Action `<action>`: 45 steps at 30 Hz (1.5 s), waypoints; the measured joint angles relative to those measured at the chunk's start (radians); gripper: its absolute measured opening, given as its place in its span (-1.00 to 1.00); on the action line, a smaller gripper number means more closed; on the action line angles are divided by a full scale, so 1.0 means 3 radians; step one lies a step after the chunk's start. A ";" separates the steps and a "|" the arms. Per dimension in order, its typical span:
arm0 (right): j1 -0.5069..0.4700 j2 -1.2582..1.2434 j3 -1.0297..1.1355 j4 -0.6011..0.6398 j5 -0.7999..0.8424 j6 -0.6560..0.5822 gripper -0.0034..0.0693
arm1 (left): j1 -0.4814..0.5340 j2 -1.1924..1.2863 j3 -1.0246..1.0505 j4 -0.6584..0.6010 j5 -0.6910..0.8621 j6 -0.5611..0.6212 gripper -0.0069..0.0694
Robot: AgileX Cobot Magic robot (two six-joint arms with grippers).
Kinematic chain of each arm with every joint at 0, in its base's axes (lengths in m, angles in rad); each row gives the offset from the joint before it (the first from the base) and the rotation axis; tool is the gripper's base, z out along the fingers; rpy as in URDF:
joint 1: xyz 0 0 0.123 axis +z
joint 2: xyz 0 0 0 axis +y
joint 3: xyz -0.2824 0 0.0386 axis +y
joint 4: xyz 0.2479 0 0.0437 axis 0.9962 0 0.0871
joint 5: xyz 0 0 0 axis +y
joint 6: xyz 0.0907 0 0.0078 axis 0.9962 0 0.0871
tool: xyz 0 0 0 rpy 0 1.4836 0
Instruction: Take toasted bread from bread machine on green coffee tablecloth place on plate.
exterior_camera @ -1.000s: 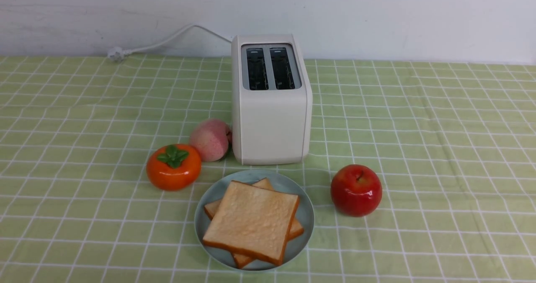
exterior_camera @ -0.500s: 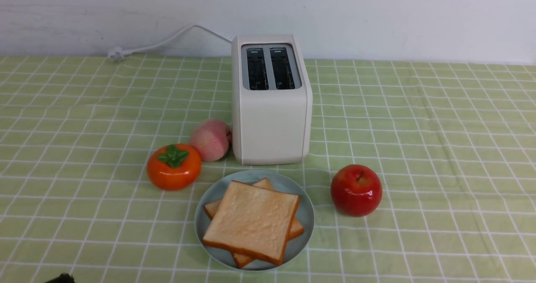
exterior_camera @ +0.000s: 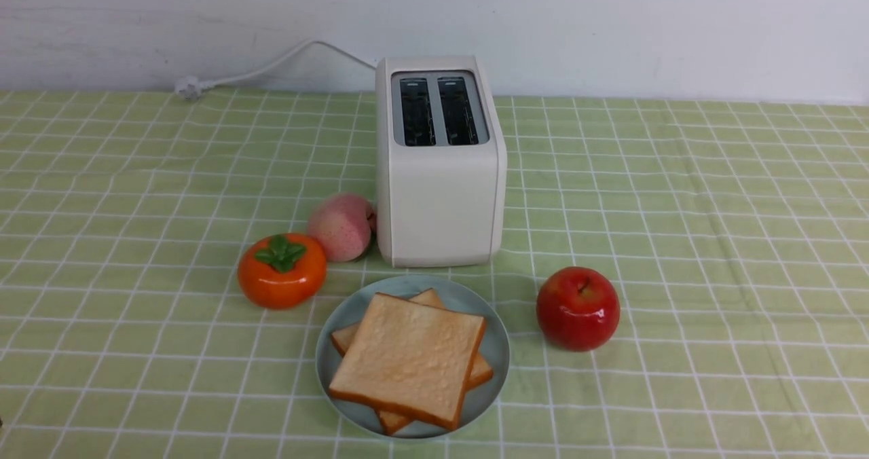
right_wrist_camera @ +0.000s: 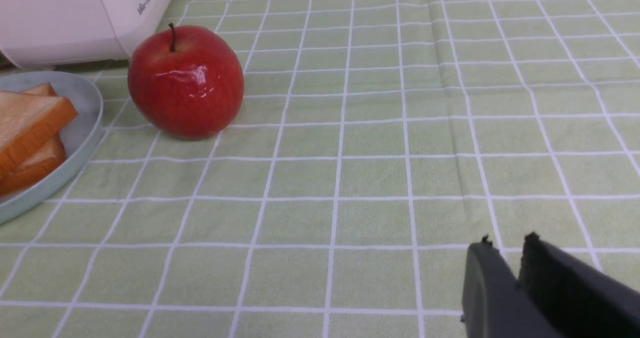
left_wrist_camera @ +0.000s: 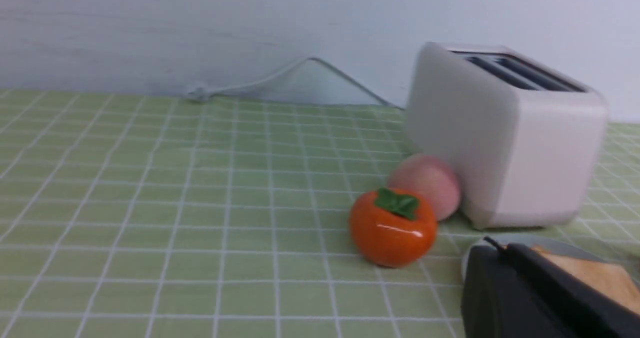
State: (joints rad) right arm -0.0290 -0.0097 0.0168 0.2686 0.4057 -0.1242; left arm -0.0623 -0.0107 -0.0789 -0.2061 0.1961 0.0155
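Left tool (left_wrist_camera: 500,250) – in the air, well left of toasted bread (left_wrist_camera: 600,278)

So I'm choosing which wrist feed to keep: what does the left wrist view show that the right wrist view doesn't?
Left wrist only: the persimmon, the peach, the power cord, the toaster's slots, and the shut left pincer. Right wrist only: the red apple and the right pincer. Both: toaster, plate, toast, green tablecloth.
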 joint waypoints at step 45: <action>0.0000 0.0000 0.0000 0.0000 0.0000 0.0000 -0.46 | 0.0170 0.0000 0.0362 0.0202 0.0647 -0.0446 -0.85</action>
State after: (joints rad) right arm -0.0290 -0.0097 0.0168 0.2686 0.4057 -0.1242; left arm -0.0112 -0.0107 0.0297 -0.1455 0.3903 -0.1184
